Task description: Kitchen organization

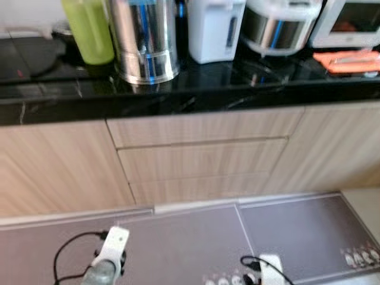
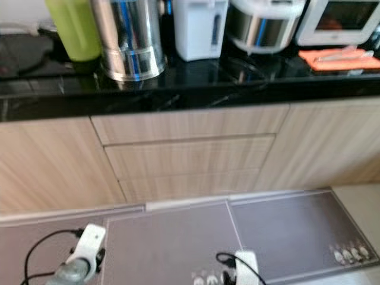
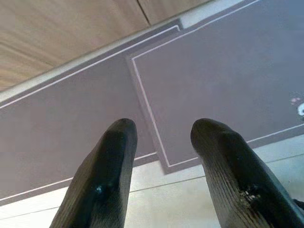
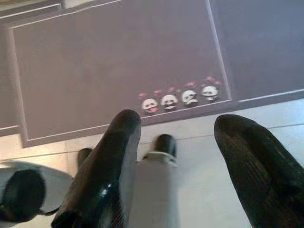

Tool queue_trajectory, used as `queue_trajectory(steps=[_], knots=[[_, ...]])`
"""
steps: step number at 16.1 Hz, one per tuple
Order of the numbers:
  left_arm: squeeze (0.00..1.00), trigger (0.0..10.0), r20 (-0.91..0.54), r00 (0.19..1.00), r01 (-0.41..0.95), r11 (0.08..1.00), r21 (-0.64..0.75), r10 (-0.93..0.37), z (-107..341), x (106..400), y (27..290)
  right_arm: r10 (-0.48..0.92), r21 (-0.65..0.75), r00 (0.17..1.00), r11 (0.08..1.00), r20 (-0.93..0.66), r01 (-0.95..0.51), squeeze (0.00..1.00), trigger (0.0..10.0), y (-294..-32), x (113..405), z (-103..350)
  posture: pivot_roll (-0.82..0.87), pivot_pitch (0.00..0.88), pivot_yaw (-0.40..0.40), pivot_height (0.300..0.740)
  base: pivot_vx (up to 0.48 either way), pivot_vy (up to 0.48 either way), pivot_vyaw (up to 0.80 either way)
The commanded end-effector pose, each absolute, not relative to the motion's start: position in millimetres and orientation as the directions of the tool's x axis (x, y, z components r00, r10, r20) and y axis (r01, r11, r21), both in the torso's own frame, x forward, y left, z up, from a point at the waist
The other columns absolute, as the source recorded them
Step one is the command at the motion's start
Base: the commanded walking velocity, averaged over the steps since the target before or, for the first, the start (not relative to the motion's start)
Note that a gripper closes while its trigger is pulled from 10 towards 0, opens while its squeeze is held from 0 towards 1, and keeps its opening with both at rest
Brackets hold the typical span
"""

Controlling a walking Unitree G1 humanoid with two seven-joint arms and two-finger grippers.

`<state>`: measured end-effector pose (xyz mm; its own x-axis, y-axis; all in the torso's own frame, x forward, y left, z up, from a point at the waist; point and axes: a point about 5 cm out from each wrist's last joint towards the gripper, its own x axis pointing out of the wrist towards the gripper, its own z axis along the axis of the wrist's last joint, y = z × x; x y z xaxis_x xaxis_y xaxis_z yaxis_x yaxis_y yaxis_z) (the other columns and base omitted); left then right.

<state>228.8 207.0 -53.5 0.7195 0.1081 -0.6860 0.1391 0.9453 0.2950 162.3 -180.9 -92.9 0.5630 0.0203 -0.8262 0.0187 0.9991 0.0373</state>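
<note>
Countertop appliances (image 1: 214, 27) cropped, blurred

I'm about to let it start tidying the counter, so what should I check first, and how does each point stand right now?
1. Left gripper free: ok, fingers open over the grey floor mat, nothing between them.
2. Right gripper free: ok, fingers open above the mat edge with the panda print.
3. Robot facing the work area: ok, black countertop and closed drawers ahead.
4. Items standing: ok, green bottle, steel canister and white kettle upright.
5. Orange cloth by the microwave: cannot tell what lies on it, blurred.
6. Arms raised to counter height: not ok, both hang low.
</note>
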Motion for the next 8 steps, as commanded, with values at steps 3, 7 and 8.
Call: queue_trajectory(steps=[3, 7, 8], knots=[[0.0, 10.0, -0.691, 0.716, 0.137, 0.952, 0.275, 0.097, -55.1, 227.6, 203.3, 0.008, 0.015, 0.553, 1.0, -0.833, 0.007, 0.0, 10.0, -192.5, 159.4, -92.7, -0.04, 0.0, 0.015, 0.74, 0.0, 0.0, 0.0], [0.0, 10.0, -0.695, 0.716, 0.124, 0.97, 0.209, 0.058, -54.9, 228.8, 199.2, -0.007, 0.003, 0.544, 1.0, -0.839, 0.018, 0.0, 10.0, -203.0, 150.4, -94.3, -0.04, 0.0, 0.014, 0.74, 0.0, 0.0, 0.0], [0.0, 10.0, -0.7, 0.713, 0.122, 0.977, 0.175, 0.036, -55.0, 229.3, 197.2, -0.018, 0.0, 0.544, 0.999, -0.839, 0.034, 0.0, 10.0, -205.3, 148.4, -94.6, -0.04, 0.0, 0.015, 0.74, 0.0, 0.0, 0.0]])
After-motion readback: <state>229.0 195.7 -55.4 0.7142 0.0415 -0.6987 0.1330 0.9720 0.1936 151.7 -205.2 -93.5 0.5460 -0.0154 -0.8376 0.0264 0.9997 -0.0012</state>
